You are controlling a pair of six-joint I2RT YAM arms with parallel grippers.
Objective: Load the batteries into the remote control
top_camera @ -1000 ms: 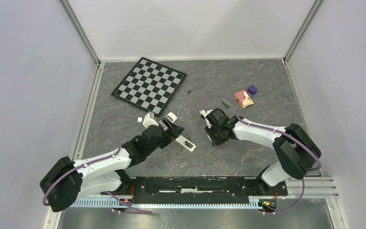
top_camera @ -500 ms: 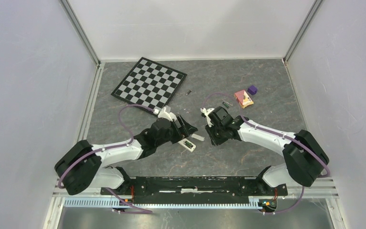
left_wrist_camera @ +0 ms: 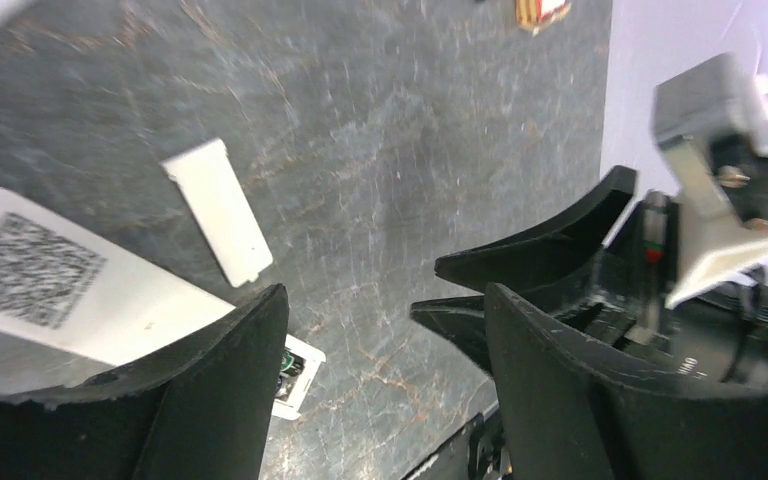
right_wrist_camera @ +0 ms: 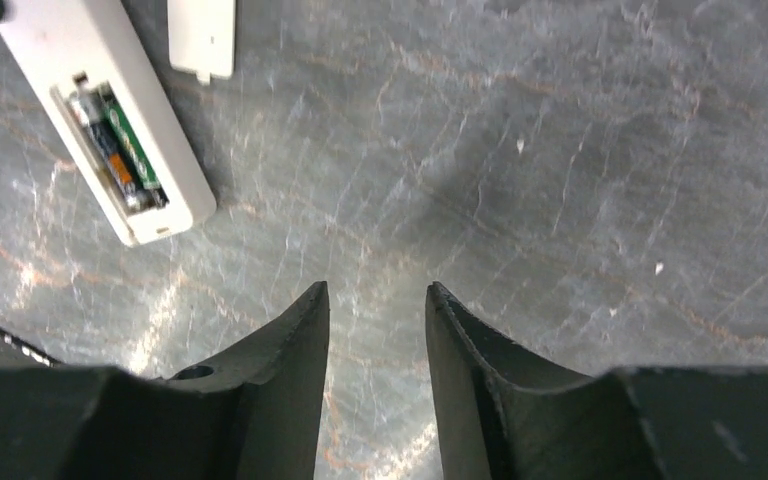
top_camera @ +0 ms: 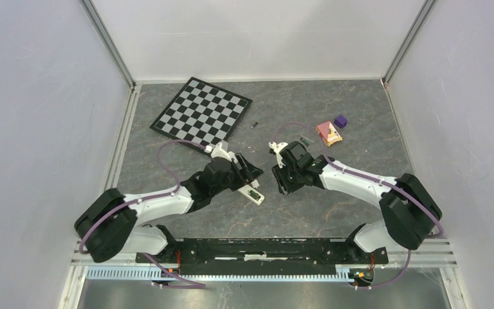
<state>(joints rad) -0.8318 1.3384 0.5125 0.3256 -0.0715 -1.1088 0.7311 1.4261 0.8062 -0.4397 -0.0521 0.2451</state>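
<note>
Right wrist: long white plastic remote control (right_wrist_camera: 55, 55) holds two slim dark-and-green batteries (right_wrist_camera: 115, 150) — right fingers (right_wrist_camera: 270, 400) barely parted, left fingers (left_wrist_camera: 560, 390) wide, both empty; press cells flush, gently.

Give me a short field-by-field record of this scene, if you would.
remote control: white, on the table, compartment open, facing up
batteries in compartment: two seem seated, one green-wrapped
battery cover: off, lying beside the remote
loose battery: near the chessboard
second loose battery: near the orange block
left gripper: open, one finger over the remote
right gripper: open, empty
</note>
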